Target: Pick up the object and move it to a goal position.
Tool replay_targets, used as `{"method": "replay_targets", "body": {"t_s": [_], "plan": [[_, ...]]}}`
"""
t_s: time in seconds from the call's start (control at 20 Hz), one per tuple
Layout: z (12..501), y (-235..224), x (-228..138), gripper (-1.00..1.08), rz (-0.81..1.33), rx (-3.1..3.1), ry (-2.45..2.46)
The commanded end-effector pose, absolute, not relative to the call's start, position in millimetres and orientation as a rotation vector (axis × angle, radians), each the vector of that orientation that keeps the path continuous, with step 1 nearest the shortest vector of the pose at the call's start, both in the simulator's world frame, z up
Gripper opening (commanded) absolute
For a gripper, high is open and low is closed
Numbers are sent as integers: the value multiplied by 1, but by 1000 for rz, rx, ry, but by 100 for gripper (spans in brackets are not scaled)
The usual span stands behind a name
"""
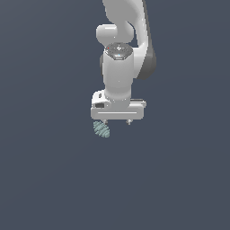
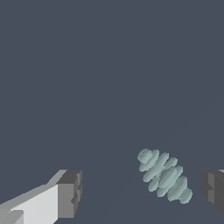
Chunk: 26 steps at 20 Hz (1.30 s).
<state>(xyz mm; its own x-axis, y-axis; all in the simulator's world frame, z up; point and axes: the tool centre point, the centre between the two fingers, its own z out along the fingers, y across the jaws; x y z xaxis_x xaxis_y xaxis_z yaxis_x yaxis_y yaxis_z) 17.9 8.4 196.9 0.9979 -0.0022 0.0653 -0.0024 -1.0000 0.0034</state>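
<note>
Teal-green and ribbed, the object lies between our pincer's wide-apart fingers, nearer one than the other, and we judge it light, stiff and best gripped across its thick middle ridges, not the taper.

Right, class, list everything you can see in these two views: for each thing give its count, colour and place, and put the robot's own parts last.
Ribbed lump: one, pale teal-green, lying between the two fingers in the wrist view, nearer one of them and touching neither; in the exterior view it shows just below the hand, toward the exterior view's left.
Ground: one, plain dark blue-grey, filling the background of both views.
Arm: one, white with grey joints, coming down from the top of the exterior view.
Hand: one, white, at the arm's lower end, open.
Fingers: two, white with dark grey pads, set wide apart either side of the lump.
</note>
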Motion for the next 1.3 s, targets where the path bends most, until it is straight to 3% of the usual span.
{"method": "replay_targets", "body": {"t_s": [0.0,1.25], "plan": [[200,7,20,100,114,3135,-9],[164,-22,3,100,72,3077,521]]}}
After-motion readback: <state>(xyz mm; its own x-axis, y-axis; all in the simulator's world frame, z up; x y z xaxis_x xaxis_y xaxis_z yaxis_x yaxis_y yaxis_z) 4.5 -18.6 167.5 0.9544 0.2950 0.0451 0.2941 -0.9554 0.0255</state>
